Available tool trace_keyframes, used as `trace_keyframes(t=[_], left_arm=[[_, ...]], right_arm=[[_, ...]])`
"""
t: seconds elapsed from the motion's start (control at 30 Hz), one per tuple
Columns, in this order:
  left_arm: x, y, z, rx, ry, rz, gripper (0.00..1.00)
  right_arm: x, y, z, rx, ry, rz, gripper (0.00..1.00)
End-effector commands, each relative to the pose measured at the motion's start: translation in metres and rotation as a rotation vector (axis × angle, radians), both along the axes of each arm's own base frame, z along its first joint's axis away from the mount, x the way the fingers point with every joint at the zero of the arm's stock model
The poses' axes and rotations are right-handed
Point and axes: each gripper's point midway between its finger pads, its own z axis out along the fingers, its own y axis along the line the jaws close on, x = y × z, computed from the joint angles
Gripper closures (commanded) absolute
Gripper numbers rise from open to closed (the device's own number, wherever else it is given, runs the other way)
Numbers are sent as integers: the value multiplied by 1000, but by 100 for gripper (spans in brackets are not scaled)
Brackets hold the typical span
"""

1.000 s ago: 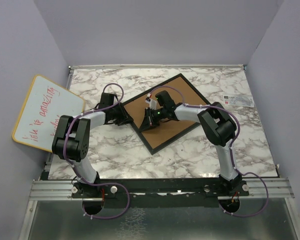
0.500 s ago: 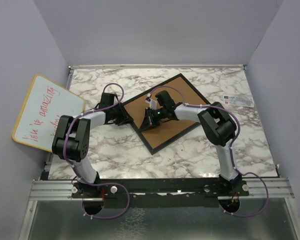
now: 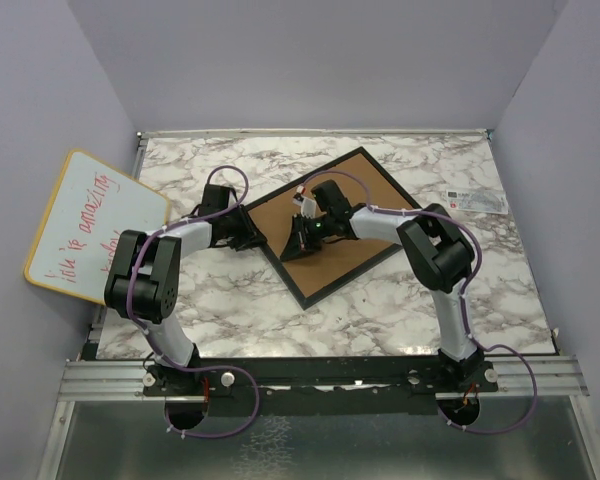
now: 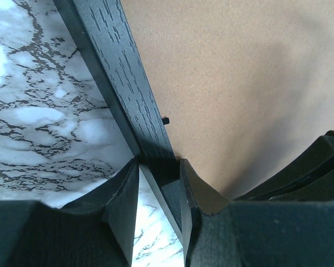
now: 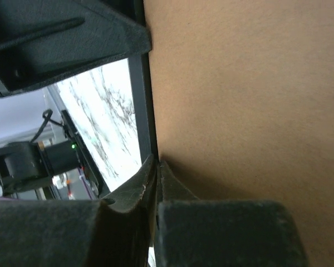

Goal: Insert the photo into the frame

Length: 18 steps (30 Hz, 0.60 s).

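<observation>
Black frame [image 4: 125, 83] rail clamped in left hand [image 4: 158, 165]; brown backing board [image 4: 245, 83] right, marble table [image 4: 39, 111] left.

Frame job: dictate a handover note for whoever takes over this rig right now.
Left hand: closed on the frame at its rim.
Right hand: shut, tips at the seam between rim and backing board.
The frame lies face down on the table, with the board set inside it.
Photo: not visible; probably under the board, unconfirmed.
Left to do: likely fasten the board, confirm the photo is in, release.
</observation>
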Motion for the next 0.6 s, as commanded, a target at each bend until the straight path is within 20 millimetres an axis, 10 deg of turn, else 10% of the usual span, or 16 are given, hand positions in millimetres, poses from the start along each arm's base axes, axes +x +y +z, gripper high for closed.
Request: trace_keyframes(t=[0.0, 0.3, 0.57], left_arm=[[-33, 36, -53, 206, 165, 20, 76], [5, 50, -40, 234, 111, 30, 76], [58, 47, -23, 180, 29, -4, 68]], right_arm=[[33, -86, -84, -464, -49, -242, 91], [77, -67, 39, -202, -228, -357, 65], [150, -191, 64, -418, -332, -667, 45]])
